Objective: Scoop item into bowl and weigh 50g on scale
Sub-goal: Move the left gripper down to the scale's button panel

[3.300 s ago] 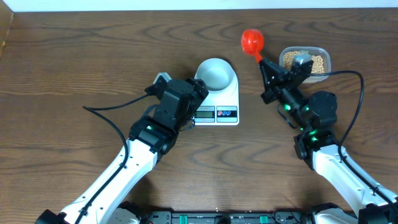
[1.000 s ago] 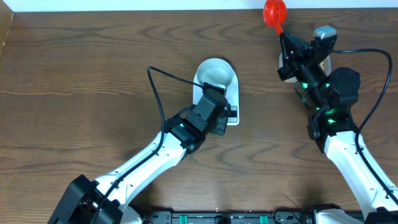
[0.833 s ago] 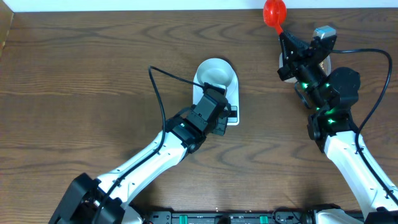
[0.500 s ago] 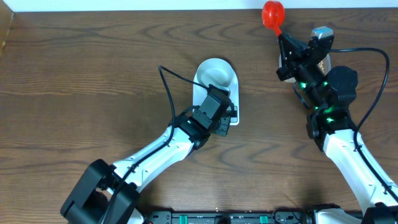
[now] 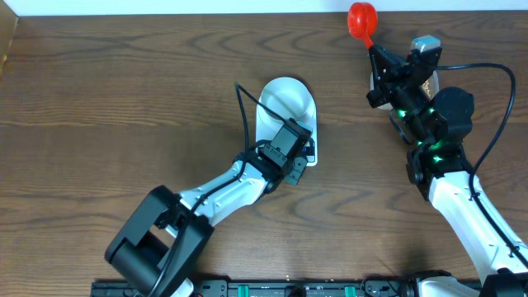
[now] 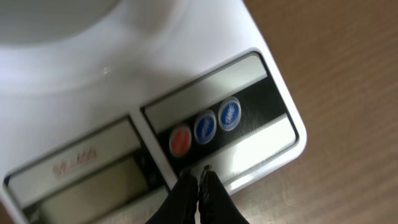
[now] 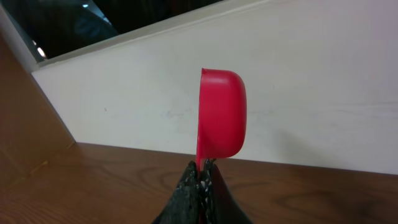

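One wooden table (image 5: 99, 99). One white scale (image 5: 312, 132) at centre, one bowl (image 5: 285, 97) sitting on it. One red scoop (image 7: 221, 112), handle pinched by right gripper (image 7: 202, 167), at far edge. Three round buttons (image 6: 205, 126) on scale; left gripper (image 6: 198, 177) fingers pressed together, tips just beside them

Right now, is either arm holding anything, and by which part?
The right fingers pinch the red scoop by its handle. The left fingers, shut at the scale, hold nothing.
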{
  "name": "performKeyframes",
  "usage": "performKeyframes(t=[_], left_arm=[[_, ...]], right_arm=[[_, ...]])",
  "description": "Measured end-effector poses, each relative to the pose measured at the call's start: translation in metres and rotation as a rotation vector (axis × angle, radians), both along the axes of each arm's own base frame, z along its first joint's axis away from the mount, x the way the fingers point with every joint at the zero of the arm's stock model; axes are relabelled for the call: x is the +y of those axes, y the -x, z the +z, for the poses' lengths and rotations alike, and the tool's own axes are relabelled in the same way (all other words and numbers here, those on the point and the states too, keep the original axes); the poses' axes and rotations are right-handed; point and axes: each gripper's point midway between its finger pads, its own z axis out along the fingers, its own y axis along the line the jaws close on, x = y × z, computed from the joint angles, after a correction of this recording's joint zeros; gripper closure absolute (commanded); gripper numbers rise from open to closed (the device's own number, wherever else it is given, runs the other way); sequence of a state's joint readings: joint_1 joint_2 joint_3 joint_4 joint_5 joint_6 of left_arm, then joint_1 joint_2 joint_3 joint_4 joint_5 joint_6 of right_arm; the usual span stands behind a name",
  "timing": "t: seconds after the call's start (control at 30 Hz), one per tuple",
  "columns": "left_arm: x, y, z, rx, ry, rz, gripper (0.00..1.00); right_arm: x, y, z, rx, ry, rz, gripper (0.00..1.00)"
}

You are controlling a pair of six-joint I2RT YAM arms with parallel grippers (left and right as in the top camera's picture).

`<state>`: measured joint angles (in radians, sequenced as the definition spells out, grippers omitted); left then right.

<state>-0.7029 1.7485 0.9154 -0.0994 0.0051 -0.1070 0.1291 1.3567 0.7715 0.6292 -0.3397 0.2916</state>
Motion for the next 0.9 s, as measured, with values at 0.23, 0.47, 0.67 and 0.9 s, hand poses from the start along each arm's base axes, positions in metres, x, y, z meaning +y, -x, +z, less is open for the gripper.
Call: performKeyframes(t=[0.23, 0.47, 0.67, 0.9], left_arm=[[0.004, -0.022, 0.006, -0.057, 0.028, 0.019, 0.93], [0.002, -0.026, 0.009, -0.08, 0.036, -0.003, 0.93], [-0.001, -0.024, 0.009, -0.086, 0.026, -0.034, 0.93], [-0.004, -0.021, 0.008, -0.086, 0.023, -0.05, 0.92]], right_arm=[[0.0, 0.0, -0.003, 0.012, 0.005, 0.0, 0.99], [0.0, 0.0, -0.005, 0.013, 0.017, -0.001, 0.99], [0.0, 0.0, -0.005, 0.012, 0.019, -0.001, 0.99], [0.0, 0.0, -0.005, 0.013, 0.02, -0.001, 0.99]])
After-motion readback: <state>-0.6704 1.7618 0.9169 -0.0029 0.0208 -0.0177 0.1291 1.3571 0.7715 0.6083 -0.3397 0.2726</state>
